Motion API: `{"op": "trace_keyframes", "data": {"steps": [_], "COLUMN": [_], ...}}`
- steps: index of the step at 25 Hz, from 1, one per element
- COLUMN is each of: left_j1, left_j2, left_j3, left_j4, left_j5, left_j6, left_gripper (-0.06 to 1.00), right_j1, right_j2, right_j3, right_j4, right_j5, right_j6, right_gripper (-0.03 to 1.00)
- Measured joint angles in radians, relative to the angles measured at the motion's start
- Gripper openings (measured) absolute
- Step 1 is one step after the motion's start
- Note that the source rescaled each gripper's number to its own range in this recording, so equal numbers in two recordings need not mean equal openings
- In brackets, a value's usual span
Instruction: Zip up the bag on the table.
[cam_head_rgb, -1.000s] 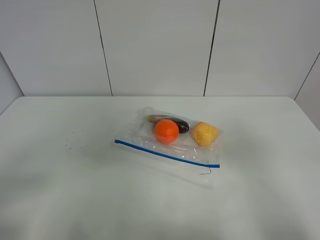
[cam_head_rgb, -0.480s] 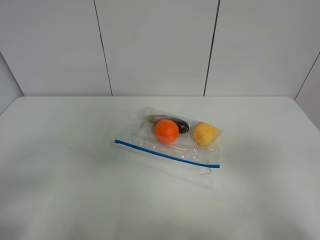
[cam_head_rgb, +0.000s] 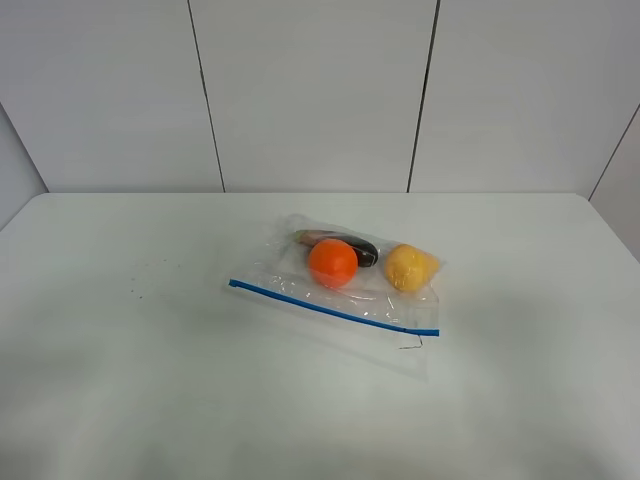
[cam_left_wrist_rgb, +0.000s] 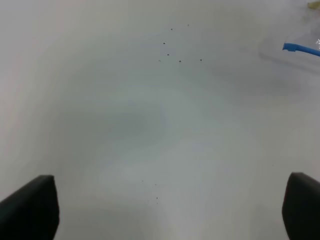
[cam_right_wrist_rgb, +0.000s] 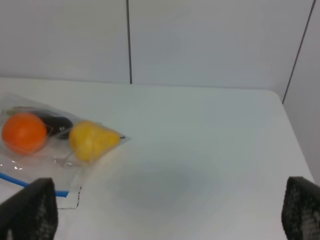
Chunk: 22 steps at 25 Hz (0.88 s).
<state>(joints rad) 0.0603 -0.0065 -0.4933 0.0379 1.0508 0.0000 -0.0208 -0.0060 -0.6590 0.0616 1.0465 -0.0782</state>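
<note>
The clear plastic bag (cam_head_rgb: 300, 280) lies flat on the white table (cam_head_rgb: 120, 380), slightly right of the middle. Its blue zip strip (cam_head_rgb: 330, 307) runs along the near edge. An orange ball (cam_head_rgb: 332, 262), a yellow pear shape (cam_head_rgb: 408, 267) and a dark item (cam_head_rgb: 358, 248) show through it. Neither arm shows in the exterior view. In the left wrist view my left gripper (cam_left_wrist_rgb: 170, 210) is open over bare table, with the strip's end (cam_left_wrist_rgb: 300, 48) far off. In the right wrist view my right gripper (cam_right_wrist_rgb: 170, 210) is open, well away from the bag (cam_right_wrist_rgb: 65, 160).
A small black mark (cam_head_rgb: 412, 345) sits just in front of the strip's right end. Tiny dark specks (cam_head_rgb: 135, 292) dot the table to the left of the bag. A white panelled wall (cam_head_rgb: 310, 90) stands behind the table's far edge.
</note>
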Motion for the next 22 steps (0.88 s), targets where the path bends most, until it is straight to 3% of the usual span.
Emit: {"op": "trace_keyframes", "data": {"steps": [7,22], "left_j1": [0.000,0.000], "left_j2": [0.000,0.000], "left_j3": [0.000,0.000], "left_j4": [0.000,0.000], "left_j5": [0.000,0.000], "left_j6": [0.000,0.000], "left_gripper": [1.00,1.00], "right_j1": [0.000,0.000], "right_j2": [0.000,0.000], "right_j3": [0.139,0.158], "right_j4": [0.000,-0.054], "right_j5": [-0.036,-0.023], "right_j6": [0.029,0.110], "right_gripper": [1.00,1.00]}}
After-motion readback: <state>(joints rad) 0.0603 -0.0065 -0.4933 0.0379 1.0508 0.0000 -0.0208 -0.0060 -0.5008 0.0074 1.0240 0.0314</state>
